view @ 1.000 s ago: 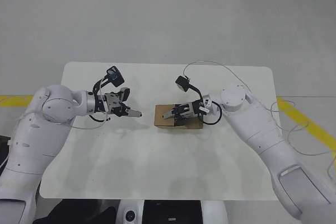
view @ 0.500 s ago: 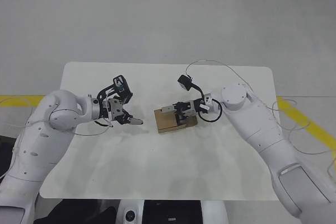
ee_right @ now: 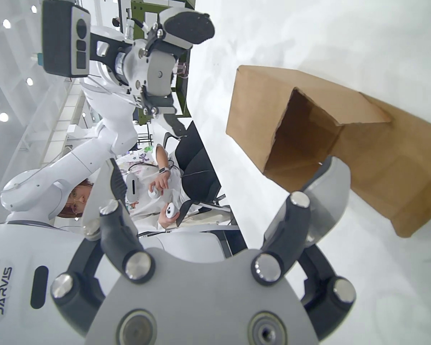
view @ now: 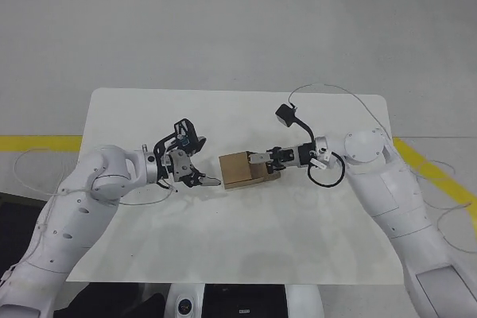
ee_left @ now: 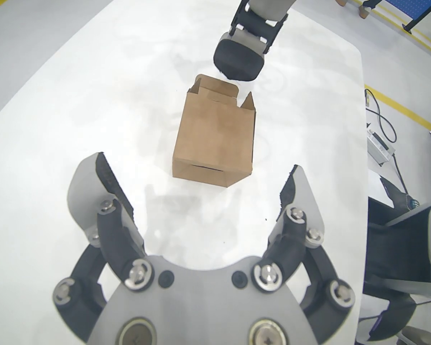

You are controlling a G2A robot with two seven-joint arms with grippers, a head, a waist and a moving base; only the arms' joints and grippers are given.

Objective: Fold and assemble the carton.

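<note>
A brown carton [view: 244, 168] lies on its side in the middle of the white table [view: 143, 238]. Its closed end faces my left gripper [view: 205, 180], which is open and a short way off from it. In the left wrist view the carton [ee_left: 215, 138] lies just beyond the open fingers [ee_left: 106, 181]. Its far end is open with loose flaps [ee_left: 219, 89]. My right gripper [view: 262, 158] is open at that end. In the right wrist view one finger [ee_right: 328, 177] sits at the rim of the carton's open mouth [ee_right: 301, 134]; whether it touches I cannot tell.
A thin cable [view: 334, 99] loops over the table's back right part. The table edge [view: 222, 280] runs well in front, with bare surface all round the carton. Yellow floor lines [view: 32, 143] lie beyond the table's sides.
My left gripper has moved right and nearer, up to the carton's closed end. The right gripper has drawn back from over the carton to its open end. The carton has turned slightly.
</note>
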